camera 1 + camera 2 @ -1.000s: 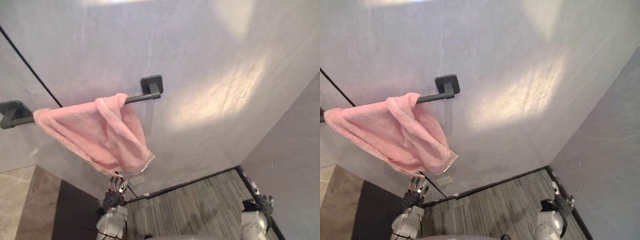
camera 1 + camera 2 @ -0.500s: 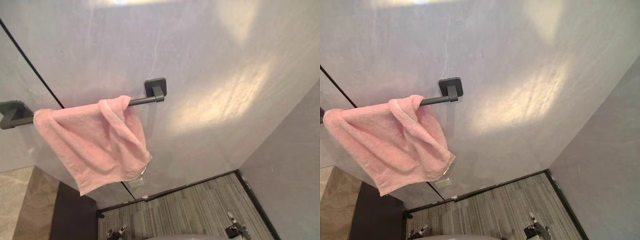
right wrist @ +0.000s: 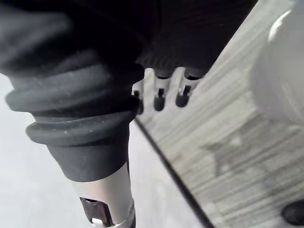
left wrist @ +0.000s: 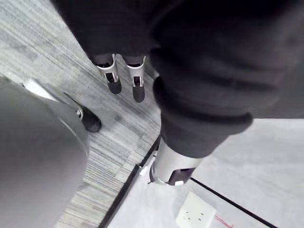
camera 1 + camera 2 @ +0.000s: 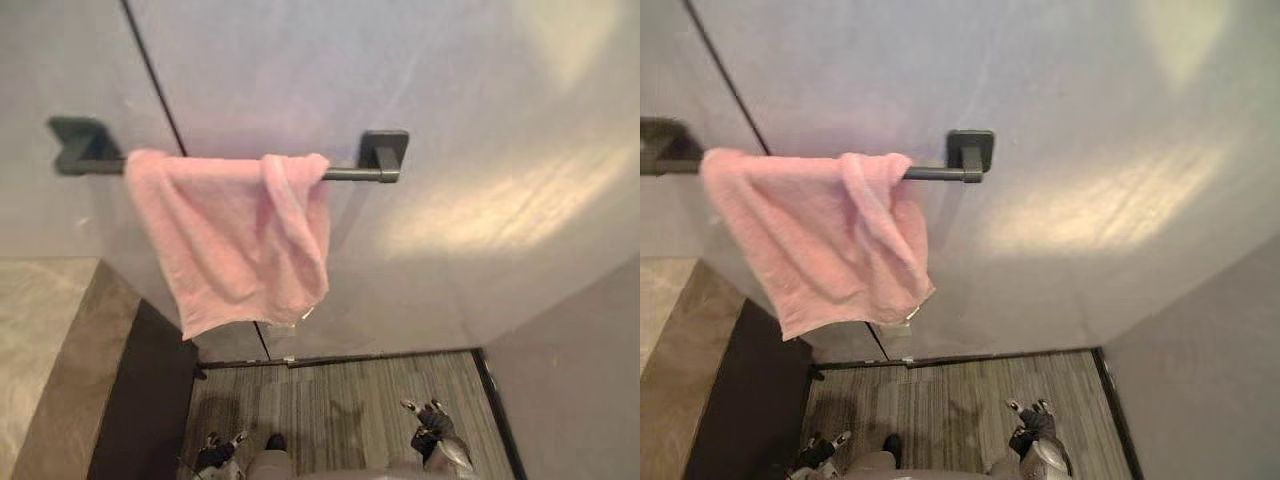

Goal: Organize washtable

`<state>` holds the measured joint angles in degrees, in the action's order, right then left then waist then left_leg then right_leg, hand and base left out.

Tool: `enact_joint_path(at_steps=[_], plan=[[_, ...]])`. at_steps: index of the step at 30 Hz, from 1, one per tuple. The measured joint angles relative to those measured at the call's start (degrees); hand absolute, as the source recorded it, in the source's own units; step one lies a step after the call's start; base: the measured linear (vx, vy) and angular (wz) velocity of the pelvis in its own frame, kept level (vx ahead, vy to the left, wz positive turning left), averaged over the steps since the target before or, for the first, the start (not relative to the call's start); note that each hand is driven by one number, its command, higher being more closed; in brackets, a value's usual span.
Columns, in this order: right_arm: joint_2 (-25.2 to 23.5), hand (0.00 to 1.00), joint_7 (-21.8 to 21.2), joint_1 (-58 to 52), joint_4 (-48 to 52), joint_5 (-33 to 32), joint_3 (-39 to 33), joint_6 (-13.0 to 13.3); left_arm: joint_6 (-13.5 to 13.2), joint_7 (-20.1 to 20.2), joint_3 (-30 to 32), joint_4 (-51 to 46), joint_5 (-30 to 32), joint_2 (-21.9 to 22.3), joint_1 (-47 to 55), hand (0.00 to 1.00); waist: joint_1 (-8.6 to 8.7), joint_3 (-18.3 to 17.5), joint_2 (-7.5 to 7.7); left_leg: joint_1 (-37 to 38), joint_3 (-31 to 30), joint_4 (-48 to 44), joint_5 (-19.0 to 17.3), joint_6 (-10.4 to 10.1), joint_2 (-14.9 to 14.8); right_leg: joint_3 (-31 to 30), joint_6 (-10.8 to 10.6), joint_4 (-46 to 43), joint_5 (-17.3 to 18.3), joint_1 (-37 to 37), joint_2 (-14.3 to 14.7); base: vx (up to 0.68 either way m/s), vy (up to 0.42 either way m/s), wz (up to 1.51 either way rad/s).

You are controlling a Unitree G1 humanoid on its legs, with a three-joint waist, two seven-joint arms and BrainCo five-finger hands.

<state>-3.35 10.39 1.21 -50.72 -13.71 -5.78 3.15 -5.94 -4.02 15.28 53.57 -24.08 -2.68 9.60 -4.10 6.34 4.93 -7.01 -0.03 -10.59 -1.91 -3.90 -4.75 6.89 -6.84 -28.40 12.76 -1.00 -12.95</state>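
A pink towel [image 5: 240,240] hangs draped over a dark towel bar [image 5: 352,174] on the pale wall, bunched toward the bar's right half, with one lower corner hanging down at the left. My left hand [image 5: 216,452] is low, below the towel. In the left wrist view its fingers [image 4: 114,80] are straight and hold nothing. My right hand [image 5: 431,430] is also low, to the right, with its fingers [image 3: 159,95] relaxed and nothing in them.
A stone washtable top [image 5: 40,340] lies at the left, with its dark side panel [image 5: 140,400] below. The striped floor [image 5: 330,395] runs up to the wall. A grey side wall [image 5: 585,380] closes the right. A wall socket [image 4: 194,216] sits low on the wall.
The camera has swung, so the bar now looks level and sits further right. My left hand, just under the towel's lower edge one second ago, has dropped lower; the right hand dropped too.
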Motion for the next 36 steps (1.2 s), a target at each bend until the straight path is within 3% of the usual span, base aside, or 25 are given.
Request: enact_joint_path(at_steps=[2,4,6,7,9,11,13,14,15,16,17,18,19,20,22,23,24,26,27,28,29,32,34,35,36], plan=[[2.38,0.0,-0.66,4.97,-0.85,4.65,4.74,-0.04,-0.15,-0.15,-0.02,0.07,-0.31,-0.09,-0.78,0.0,-0.59,0.45,-0.15,-2.58,-0.57,-1.62,0.7,-1.14,-0.6,1.29,-1.71,8.77,2.92,3.28,1.33,-0.22,-0.308,0.06],[6.27,0.0,-1.19,10.42,-1.64,8.98,9.16,0.22,-1.21,-0.83,-1.12,0.59,-1.94,2.38,-1.76,0.0,-2.07,3.3,-4.43,-3.9,-1.86,-1.51,2.24,-3.32,-3.29,2.47,0.18,16.33,2.27,6.66,5.42,-0.27,-0.231,0.0],[8.51,0.0,-1.81,11.15,-4.24,11.54,10.65,0.05,-1.75,-1.06,-1.97,0.78,-4.15,2.99,-1.57,0.0,-2.95,4.15,-6.24,-3.85,-3.9,-0.19,5.42,-3.99,-4.29,3.62,0.76,15.1,2.55,6.17,6.74,-0.25,-0.165,0.36],[8.97,0.0,-1.82,11.17,-4.97,12.55,11.31,-0.06,-1.89,-1.14,-2.16,0.99,-5.17,2.96,-1.47,0.0,-2.96,4.14,-6.23,-4.02,-4.34,0.49,6.94,-3.91,-4.26,3.97,1.23,14.58,2.78,5.64,6.79,-0.27,-0.176,0.45],[10.42,0.0,-1.85,11.41,-6.93,16.21,12.61,-0.74,-2.18,-1.21,-2.24,2.06,-8.95,3.23,-1.16,0.0,-2.83,4.19,-6.75,-4.99,-5.41,5.68,15.68,-4.61,-4.14,6.2,2.92,13.65,2.4,3.69,7.36,-0.24,-0.162,0.49],[10.68,0.0,-1.93,11.2,-7.54,17.21,12.7,-1.23,-2.2,-1.01,-1.8,2.74,-10.99,2.62,-1.23,0.0,-2.73,5.07,-5.41,-5.82,-6.21,8.71,21.5,-5.17,-3.19,8.82,4.69,13.85,1.39,2.29,6.6,-0.25,-0.116,0.54],[11.51,0.0,-2.14,7.67,-7.3,18.35,12.18,-1.5,-2.14,-1.08,1.45,5.66,-13.56,2.67,0.28,0.0,-2.28,5.46,-4.48,-7.8,-0.24,-12.16,6.79,-1.03,-1.73,11.62,4.8,13.31,0.61,3.02,3.42,-0.2,-0.004,0.61],[12.63,0.0,-2.62,6.2,-6.86,18.9,11.61,-1.52,-2.09,-1.05,2.54,5.85,-13.62,3.93,1.48,0.0,-1.59,4.94,-5.74,-8.58,3.36,-16.09,4.58,0.33,-3.6,13.04,4.77,12.13,0.61,3.31,4.41,-0.08,0.022,0.86],[13.05,0.0,-3.12,4.89,-6.83,19.39,9.92,-1.76,-2.1,-0.99,3.02,5.86,-13.51,4.61,2.01,0.0,-0.98,4.94,-7.34,-9.89,6.28,-14.66,5.91,1.9,-3.48,13.35,5.55,12.07,1.16,2.32,5.54,-0.15,-0.003,1.46],[12.92,0.0,-3.31,3.81,-7.68,20.09,8.69,-2.09,-2.11,-0.94,3.64,5.78,-13.37,3.43,1.78,0.0,0.48,4.53,-5.45,-7.87,2.88,-4.08,10.01,-1.12,-0.7,12.28,8.26,17.34,-0.47,2.51,6.27,-0.15,-0.012,1.64],[12.6,0.0,-3.27,3.22,-8.38,20.16,7.8,-1.97,-1.94,-1.0,5.08,5.8,-13.22,3.42,1.58,0.0,0.61,4.6,-5.13,-6.86,3.52,-3.16,8.72,0.0,-0.8,15.39,7.06,19.38,-2.48,3.23,5.44,-0.21,0.026,1.32],[11.81,0.0,-3.18,3.35,-9.25,20.37,6.06,-2.11,-1.57,-1.19,7.18,6.26,-12.95,3.56,1.6,0.0,0.03,5.0,-4.5,-6.82,8.53,-14.57,1.57,2.01,-2.93,17.12,6.55,19.24,-3.5,3.16,4.66,-0.12,0.034,0.81],[11.51,0.0,-3.1,2.64,-8.29,20.36,5.39,-2.05,-1.36,-1.25,8.81,6.33,-12.67,3.95,3.58,0.0,0.2,5.13,-4.32,-4.39,14.1,-26.96,-0.87,2.26,-7.55,18.5,6.62,17.31,-3.57,3.43,3.76,-0.13,0.072,0.86],[12.11,0.0,-3.13,0.87,-7.22,20.33,3.97,-2.04,-1.24,-1.24,9.74,6.15,-11.66,4.84,4.5,0.0,1.05,4.55,-5.48,-1.01,18.38,-28.68,2.59,1.52,-11.23,21.52,6.59,14.37,-3.27,3.06,3.06,-0.08,0.077,1.13],[12.78,0.0,-3.36,-0.65,-7.23,20.27,3.15,-2.31,-1.66,-1.23,10.03,2.18,-11.05,5.61,3.88,0.0,2.74,4.94,-4.51,-0.38,19.91,-18.54,6.19,2.7,-6.16,22.81,6.15,9.19,-0.45,-1.2,0.58,-0.16,0.04,1.8],[12.65,0.0,-3.44,-0.93,-7.61,20.05,2.28,-2.25,-2.17,-1.23,10.47,1.06,-10.52,5.15,3.19,0.0,3.67,3.69,-3.83,2.09,17.77,-11.01,5.89,1.78,-4.14,23.08,8.04,16.56,-1.84,-1.21,3.96,-0.26,-0.145,2.0],[11.55,0.0,-3.19,-1.2,-7.23,19.81,1.12,-1.62,-2.26,-1.29,11.93,-1.04,-9.9,4.16,3.25,0.0,3.73,3.47,-1.46,3.36,23.16,-20.04,1.45,3.2,-5.17,27.12,12.34,19.94,-6.94,-2.41,2.7,-0.24,-0.209,1.28],[13.18,0.0,-2.99,-0.83,-7.07,18.86,-1.85,-1.21,-2.1,-1.29,10.73,-0.68,-9.2,5.8,2.4,0.0,3.7,2.18,-5.05,7.16,24.35,-24.1,0.97,-1.06,-10.01,31.59,11.96,19.38,-7.51,-3.36,2.68,-0.19,-0.015,1.25],[13.88,0.0,-2.82,-1.02,-7.1,18.13,-3.32,-1.33,-2.07,-1.13,8.77,-0.41,-8.71,6.22,1.98,0.0,4.65,1.43,-6.27,10.54,24.35,-19.12,4.76,-3.97,-10.35,34.53,11.46,18.52,-7.76,-4.01,0.98,-0.14,0.15,1.43],[14.02,0.0,-2.82,-1.08,-7.04,17.72,-4.04,-1.33,-2.07,-1.12,8.35,-0.22,-8.55,6.22,1.86,0.0,5.23,1.1,-6.64,12.36,23.86,-15.04,8.42,-3.83,-10.31,35.79,11.15,17.72,-7.96,-4.45,0.2,-0.14,0.238,1.47],[14.05,0.0,-2.8,-0.94,-6.84,17.06,-5.27,-1.23,-2.18,-1.18,7.26,-0.22,-8.11,6.11,1.59,0.0,5.87,0.39,-7.81,15.54,22.17,-5.44,16.12,-4.79,-10.01,38.41,10.91,15.59,-8.12,-5.84,-1.39,-0.14,0.316,1.31],[13.24,0.0,-2.82,-1.83,-6.97,15.88,-6.82,-1.19,-2.12,-1.13,2.28,-0.84,-6.15,5.53,1.0,0.0,6.91,-0.31,-8.21,16.14,18.83,4.49,12.32,-7.99,-6.52,43.4,10.84,9.96,-8.84,-7.21,-7.27,-0.15,0.349,1.36],[13.46,0.0,-2.82,-2.51,-7.05,15.4,-7.8,-1.21,-1.82,-1.07,-1.88,-0.54,-5.46,5.67,0.71,0.0,6.92,-0.36,-10.04,17.28,17.17,8.53,7.61,-5.58,-6.35,45.11,11.35,-0.26,-9.0,-8.87,-12.18,-0.13,0.403,1.07],[13.42,0.0,-2.86,-1.54,-7.22,15.29,-7.84,-1.29,-1.7,-0.98,-3.65,0.39,-4.41,5.8,-0.26,0.0,7.13,0.37,-13.25,17.49,16.71,9.08,3.29,-5.22,-8.47,44.04,5.36,-2.86,-3.62,-13.23,-9.33,-0.16,0.272,0.14],[12.0,0.0,-2.88,-0.24,-6.57,15.1,-7.81,-1.27,-1.52,-1.05,-3.64,1.93,-4.03,4.15,-1.34,0.0,6.9,0.71,-13.25,17.06,17.25,7.62,-0.43,-6.68,-11.26,43.22,5.77,2.24,-2.93,-15.6,-3.11,-0.21,0.046,-0.01]])
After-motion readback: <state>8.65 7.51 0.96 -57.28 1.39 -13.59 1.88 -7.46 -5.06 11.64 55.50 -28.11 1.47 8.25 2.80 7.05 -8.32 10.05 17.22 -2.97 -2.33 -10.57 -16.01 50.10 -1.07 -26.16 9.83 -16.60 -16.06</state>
